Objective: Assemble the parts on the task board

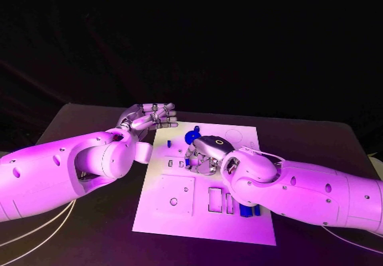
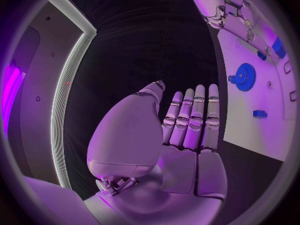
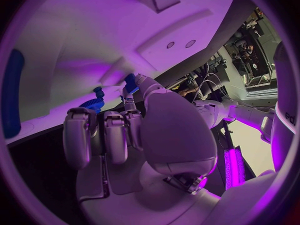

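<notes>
From the head view, the white right arm (image 1: 311,191) lies nearest, crossing the white rectangular task board (image 1: 171,219); its silver right hand (image 1: 206,155) curls down over the board's middle beside a blue toothed gear (image 1: 192,134). The silver left hand (image 1: 149,117) hovers at the board's far left corner, off the plate. In the left wrist view, that hand's fingers (image 2: 190,117) stand straight and together, holding nothing. In the right wrist view, the right hand's fingertips (image 3: 128,102) pinch a small blue part (image 3: 130,82) (other fingers folded).
</notes>
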